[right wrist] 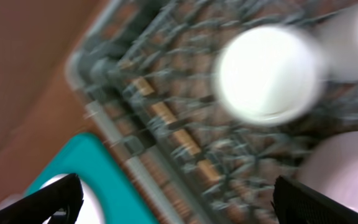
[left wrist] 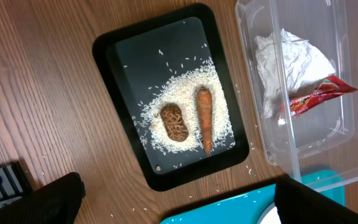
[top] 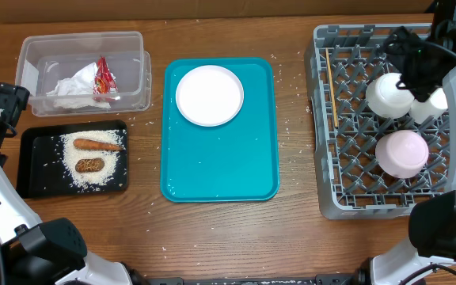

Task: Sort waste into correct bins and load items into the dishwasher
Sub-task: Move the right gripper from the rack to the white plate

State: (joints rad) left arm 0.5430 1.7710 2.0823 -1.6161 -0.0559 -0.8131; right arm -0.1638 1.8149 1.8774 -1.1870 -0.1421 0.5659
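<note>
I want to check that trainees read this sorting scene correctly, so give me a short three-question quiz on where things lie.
1. True or false: the plate lies in the rack.
2. Where is the carrot? A tub; B black tray; C teal tray.
3. Fill in: the wrapper lies beside a ____ in the tub.
Key: 1 false, it lies on the teal tray; 2 B; 3 napkin.
</note>
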